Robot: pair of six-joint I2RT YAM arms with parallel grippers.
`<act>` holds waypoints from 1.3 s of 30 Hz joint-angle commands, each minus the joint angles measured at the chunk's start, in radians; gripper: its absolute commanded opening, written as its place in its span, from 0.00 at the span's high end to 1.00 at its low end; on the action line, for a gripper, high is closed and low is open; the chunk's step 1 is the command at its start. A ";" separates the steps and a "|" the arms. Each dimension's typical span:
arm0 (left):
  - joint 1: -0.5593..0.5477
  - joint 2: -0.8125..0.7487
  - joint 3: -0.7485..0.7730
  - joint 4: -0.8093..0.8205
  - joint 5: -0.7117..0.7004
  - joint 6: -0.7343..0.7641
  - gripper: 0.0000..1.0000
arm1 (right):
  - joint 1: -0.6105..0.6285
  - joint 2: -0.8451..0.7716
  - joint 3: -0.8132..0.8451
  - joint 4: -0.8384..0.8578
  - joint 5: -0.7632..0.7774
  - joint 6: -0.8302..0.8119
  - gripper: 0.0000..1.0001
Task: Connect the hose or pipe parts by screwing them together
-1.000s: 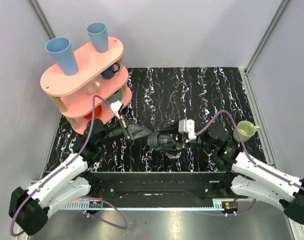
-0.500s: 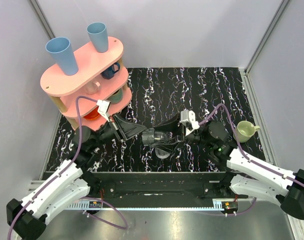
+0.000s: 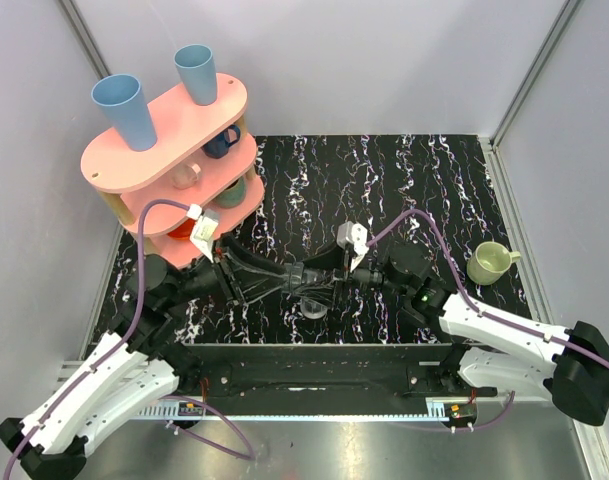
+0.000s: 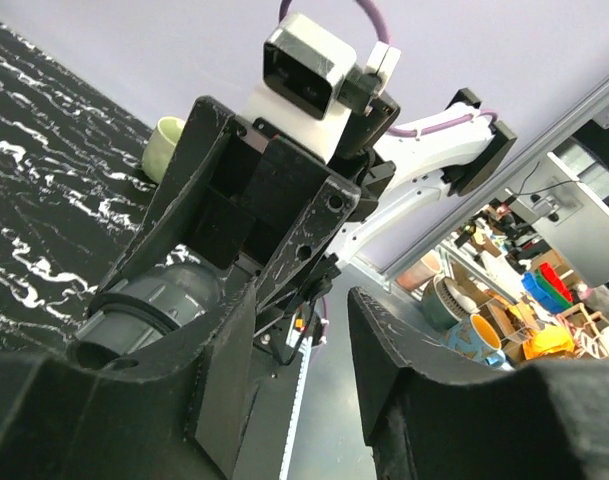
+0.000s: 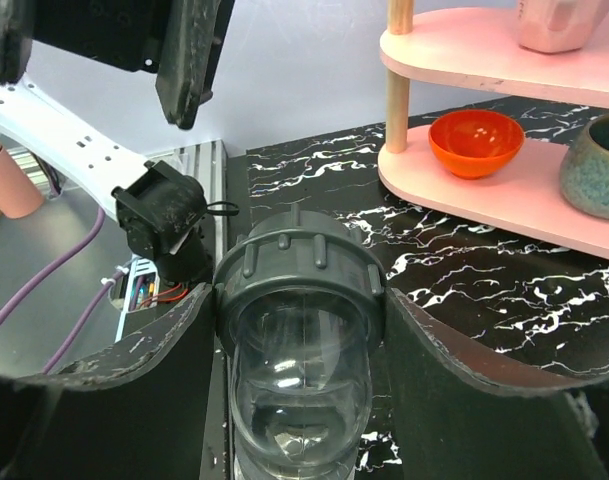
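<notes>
A pipe part [image 5: 299, 262] hangs above the mat at the middle, a dark grey ribbed nut on a clear tubular body [image 5: 299, 390]. My right gripper [image 5: 299, 300] is shut on it, one finger pressed on each side of the nut. From above, the pipe part [image 3: 302, 276] sits between the two arms, with the right gripper [image 3: 319, 276] coming in from the right. My left gripper [image 3: 272, 280] faces it from the left. In the left wrist view the left gripper [image 4: 299, 335] is open with nothing between its fingers, and the grey nut [image 4: 149, 305] lies just outside its left finger.
A pink three-tier rack [image 3: 164, 130] stands at the back left with two blue cups [image 3: 124, 110] on top and an orange bowl [image 5: 479, 142] on a lower shelf. A pale green mug [image 3: 489, 262] sits at the right on the black marbled mat [image 3: 384, 180].
The left gripper has gone from shut to open and dropped level with the pipe part. The right gripper has carried the pipe part a little to the left.
</notes>
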 commanded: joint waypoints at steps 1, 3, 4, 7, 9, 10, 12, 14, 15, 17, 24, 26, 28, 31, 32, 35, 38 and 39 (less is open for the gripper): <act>-0.001 -0.011 0.059 -0.142 -0.027 0.111 0.50 | -0.001 -0.009 0.040 0.040 0.055 -0.018 1.00; -0.003 -0.014 0.076 -0.196 -0.088 0.174 0.45 | -0.001 -0.006 0.054 -0.009 0.097 -0.036 1.00; -0.003 -0.011 0.095 -0.228 -0.117 0.203 0.41 | -0.003 -0.003 0.060 -0.032 0.123 -0.047 1.00; -0.001 0.008 0.134 -0.412 -0.286 0.347 0.29 | -0.018 0.016 0.124 -0.194 0.291 -0.079 1.00; -0.001 0.032 0.137 -0.460 -0.425 0.431 0.20 | -0.029 0.036 0.193 -0.338 0.476 -0.097 1.00; -0.001 0.043 0.134 -0.492 -0.467 0.452 0.16 | -0.047 0.058 0.213 -0.377 0.538 -0.129 1.00; -0.001 0.074 0.126 -0.509 -0.559 0.496 0.08 | -0.086 0.082 0.264 -0.465 0.630 -0.137 1.00; -0.001 0.094 0.107 -0.525 -0.602 0.511 0.01 | -0.173 0.120 0.296 -0.513 0.628 -0.130 1.00; -0.001 0.106 0.099 -0.526 -0.648 0.519 0.01 | -0.207 0.134 0.316 -0.530 0.628 -0.127 1.00; -0.001 0.109 0.088 -0.532 -0.670 0.521 0.01 | -0.295 0.187 0.339 -0.587 0.579 -0.108 1.00; -0.003 0.034 0.044 -0.561 -0.702 0.582 0.01 | -0.455 0.353 0.427 -0.641 0.182 -0.050 1.00; -0.003 0.016 0.042 -0.566 -0.702 0.584 0.01 | -0.478 0.416 0.445 -0.638 0.102 -0.045 1.00; -0.003 0.005 0.037 -0.565 -0.710 0.588 0.01 | -0.515 0.489 0.477 -0.636 -0.018 -0.024 1.00; -0.003 -0.006 0.031 -0.565 -0.701 0.590 0.01 | -0.563 0.597 0.513 -0.616 -0.180 0.033 0.98; -0.003 -0.008 0.030 -0.565 -0.692 0.591 0.01 | -0.574 0.621 0.514 -0.568 -0.261 0.057 0.96; -0.004 -0.009 0.031 -0.565 -0.671 0.591 0.01 | -0.603 0.721 0.552 -0.550 -0.340 0.096 0.91; -0.004 -0.012 0.030 -0.566 -0.679 0.591 0.01 | -0.632 0.807 0.589 -0.552 -0.365 0.125 0.88; -0.004 -0.011 0.027 -0.566 -0.682 0.591 0.01 | -0.635 0.825 0.597 -0.559 -0.359 0.131 0.88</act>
